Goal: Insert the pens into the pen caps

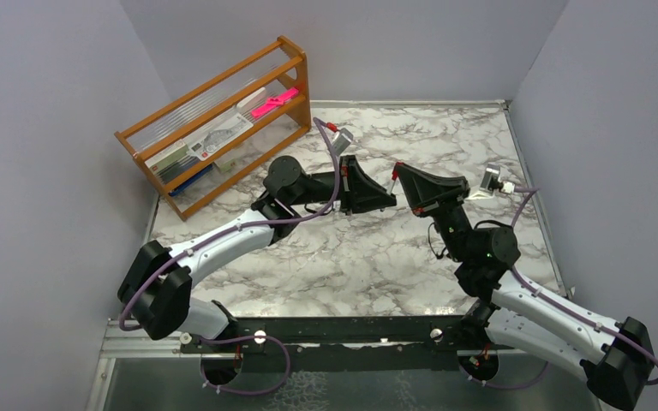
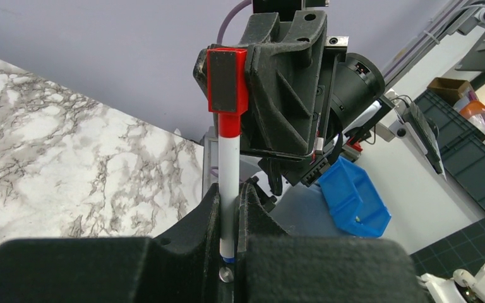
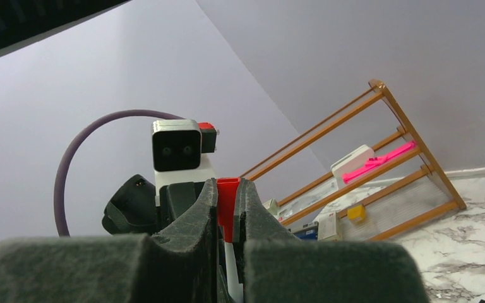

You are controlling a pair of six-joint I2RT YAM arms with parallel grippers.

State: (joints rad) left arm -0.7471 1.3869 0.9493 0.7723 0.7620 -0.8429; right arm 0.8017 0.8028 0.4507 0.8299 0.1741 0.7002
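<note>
My left gripper is shut on a white pen, gripping its lower barrel near a blue end plug. My right gripper is shut on the red cap. The two grippers meet tip to tip above the middle of the table. In the left wrist view the red cap sits over the pen's top end, held in the right gripper. In the right wrist view the white barrel comes out below the cap, between my fingers. The black and clear caps and the other pens are out of view.
A wooden rack stands at the back left of the marble table, with a flat pink object and cards on its shelves. It also shows in the right wrist view. A blue bin lies beyond the table.
</note>
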